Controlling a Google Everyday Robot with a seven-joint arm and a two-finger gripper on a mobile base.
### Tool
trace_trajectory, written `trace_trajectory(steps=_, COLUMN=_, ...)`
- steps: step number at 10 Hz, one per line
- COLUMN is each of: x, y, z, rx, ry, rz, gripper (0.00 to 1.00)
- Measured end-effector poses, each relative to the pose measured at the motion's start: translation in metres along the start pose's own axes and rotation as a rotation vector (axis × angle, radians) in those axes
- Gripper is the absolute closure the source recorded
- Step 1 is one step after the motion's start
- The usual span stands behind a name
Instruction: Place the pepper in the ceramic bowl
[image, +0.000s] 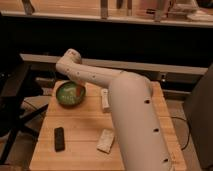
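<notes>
I am looking down on a wooden table (80, 125). My robot's big white arm (135, 125) reaches over it from the lower right. The arm runs up and to the left, bends at a round joint near the far edge of the table, and turns down toward the green ceramic bowl (61, 96).

The gripper (73, 83) is at that end of the arm, right above the bowl. The arm covers most of it, so I cannot tell if it is spread or pressed together, or if it is pinching anything.

The bowl sits on the far left part of the table. Inside it I see a lighter patch with a bit of orange. That looks like the pepper (75, 93) lying in the bowl, but it is small and I cannot be sure.

Just to the right of the bowl a long white thing (105, 100) lies on the table, close beside the arm. A flat black thing (59, 138) lies by itself near the front left, well apart from the bowl. A pale packet (106, 140) lies near the front middle — just beside the thick part of the arm.

On the floor to the left I see dark chair legs (15, 120). Behind the table a long grey rail (150, 65) runs from side to side.
</notes>
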Motion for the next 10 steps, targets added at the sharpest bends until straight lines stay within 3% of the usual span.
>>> trace_trajectory(steps=3, x=-0.0023, y=-0.0062, z=0.0013, rx=0.015, ry=0.005, rz=-0.008, gripper=0.53)
trace_trajectory(steps=5, x=-0.0021, y=-0.0094, z=0.0027, rx=0.020, ry=0.009, rz=-0.006, gripper=0.28)
trace_trajectory(steps=7, x=-0.0025, y=-0.0073, z=0.0040, rx=0.021, ry=0.009, rz=-0.007, gripper=0.20)
trace_trajectory(steps=10, x=-0.0010, y=-0.0078, z=0.0044, rx=0.026, ry=0.013, rz=-0.011, gripper=0.20)
